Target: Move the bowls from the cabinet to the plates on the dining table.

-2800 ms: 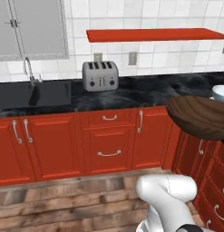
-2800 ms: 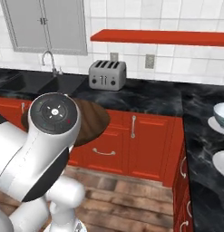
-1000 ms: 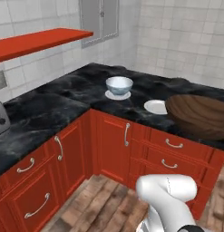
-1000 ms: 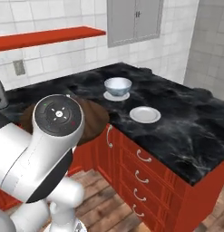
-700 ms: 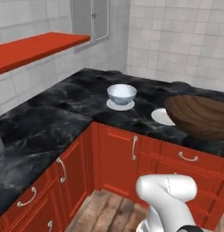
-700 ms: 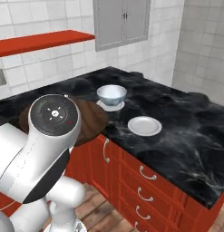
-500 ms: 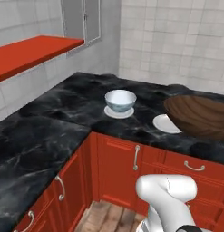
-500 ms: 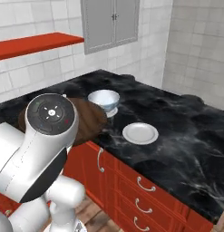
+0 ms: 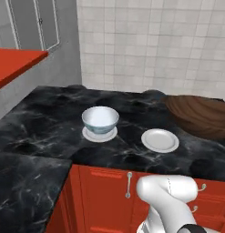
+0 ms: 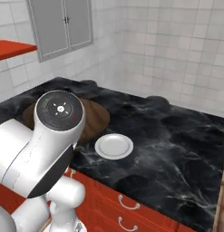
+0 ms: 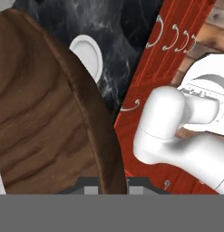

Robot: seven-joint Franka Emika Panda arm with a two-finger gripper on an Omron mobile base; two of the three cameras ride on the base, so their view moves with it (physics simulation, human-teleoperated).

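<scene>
The dark brown wooden bowl (image 9: pixel 200 116) hangs above the right side of the dining table (image 9: pixel 45 123), a black marble top. My gripper (image 11: pixel 112 182) is shut on its rim, and the bowl (image 11: pixel 45 113) takes up the left of the hand view. The white, blue-patterned bowl (image 9: pixel 100 119) stands on one white plate (image 9: pixel 89 135). The other plate (image 9: pixel 160 140) lies bare to its right, just left of the wooden bowl and lower. In the right base view my arm hides part of the wooden bowl (image 10: pixel 94 118) beside that plate (image 10: pixel 114 146). The cabinet is in view below the marble top.
Grey panelled wall doors (image 9: pixel 34 22) and a red shelf (image 9: pixel 13 63) sit at the upper left. Tiled walls close the corner behind the marble top. Red drawer fronts with silver handles (image 9: pixel 129 184) run below the table's edge.
The base has driven and turned, so the whole picture shifted: toaster and sink are gone, and the marble corner with the white bowl and bare plate is nearer and more central. The wooden bowl stays gripped.
</scene>
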